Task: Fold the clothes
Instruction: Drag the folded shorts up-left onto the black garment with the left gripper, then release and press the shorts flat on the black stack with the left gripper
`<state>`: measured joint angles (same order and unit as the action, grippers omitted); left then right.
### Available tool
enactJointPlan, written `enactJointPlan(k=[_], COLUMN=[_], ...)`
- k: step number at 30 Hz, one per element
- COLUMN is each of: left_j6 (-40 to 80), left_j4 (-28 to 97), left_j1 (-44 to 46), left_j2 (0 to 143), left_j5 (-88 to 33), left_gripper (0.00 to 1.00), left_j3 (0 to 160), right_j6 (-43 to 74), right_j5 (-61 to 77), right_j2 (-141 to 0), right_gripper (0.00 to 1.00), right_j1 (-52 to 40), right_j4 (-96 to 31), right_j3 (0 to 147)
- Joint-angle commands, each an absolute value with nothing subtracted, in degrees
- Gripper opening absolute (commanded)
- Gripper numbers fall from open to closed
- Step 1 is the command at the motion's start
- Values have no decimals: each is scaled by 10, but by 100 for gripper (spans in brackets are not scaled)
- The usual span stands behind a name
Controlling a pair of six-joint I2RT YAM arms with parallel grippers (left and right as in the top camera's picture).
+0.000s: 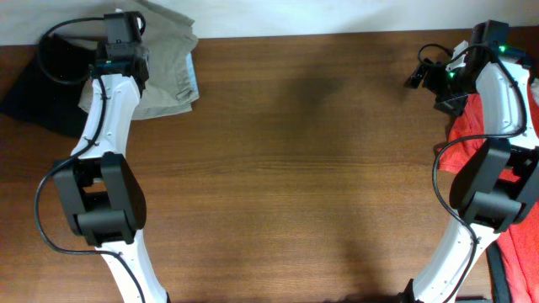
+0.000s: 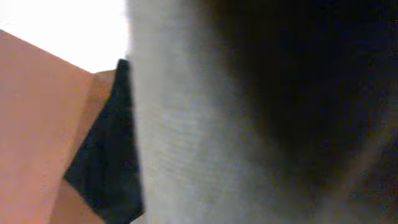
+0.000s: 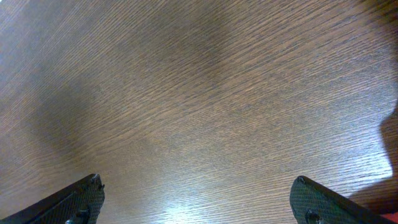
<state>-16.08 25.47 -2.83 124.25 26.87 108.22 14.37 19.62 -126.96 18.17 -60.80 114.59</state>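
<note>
Our left claw (image 1: 120, 35) is closed, at the upper left of the overhead frame, right on the shorts (image 1: 168, 71). Whether it pinches the cloth we cannot tell, because its camera shows mostly blurred grey-green fabric. The shorts spread from this claw to the right and downward, beside a black garment (image 1: 34, 97). Our right claw (image 3: 196, 186) stands wide apart over the table (image 1: 295, 168), far from the shorts, with the red shirt (image 1: 472, 139) just below it in the frame. We judge the left arm much nearer.
</note>
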Motion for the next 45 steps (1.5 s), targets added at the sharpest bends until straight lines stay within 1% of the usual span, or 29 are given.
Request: enactJointPlan(k=[1,5,8,13,19,27,31,36,39,41,42,43,44,45], left_j6=[-142,-142,-142,-142,-142,-142,-142,-96,-97,-97,-97,-97,-97,-97], left_j4=[244,241,234,234,227,136,140,124,111,111,111,112,115,117], left_j1=[-32,-32,-30,-24,-29,-79,-111,-149,-170,-178,-183,-187,-191,-193], left_j2=[1239,1239,1236,1206,1203,1203,1209,1242,1273,1287,1297,1306,1316,1324], left_j5=[331,345,393,395,395,390,329,327,327,325,325,325,325,326], left_gripper=[1,0,1,0,0,0,1,1,1,10,10,16,33,57], left_j3=[1100,1100,1100,1100,1100,1100,1100,1099,1099,1099,1099,1099,1099,1099], right_j6=[139,139,139,139,139,139,139,139,139,139,139,139,139,139], right_j5=[201,201,201,201,201,201,201,201,201,201,201,201,201,201], right_j2=[-1268,-1268,-1268,-1268,-1268,-1268,-1268,-1268,-1268,-1268,-1268,-1268,-1268,-1268], right_gripper=[99,99,99,99,99,99,99,98,99,99,99,99,99,99], right_j1=[180,180,180,180,180,180,180,180,180,180,180,180,180,180], right_j4=[-606,-606,-606,-606,-606,-606,-606,-606,-606,-606,-606,-606,-606,-606], right_j3=[1155,1155,1155,1155,1155,1155,1155,1155,1155,1155,1155,1155,1155,1155])
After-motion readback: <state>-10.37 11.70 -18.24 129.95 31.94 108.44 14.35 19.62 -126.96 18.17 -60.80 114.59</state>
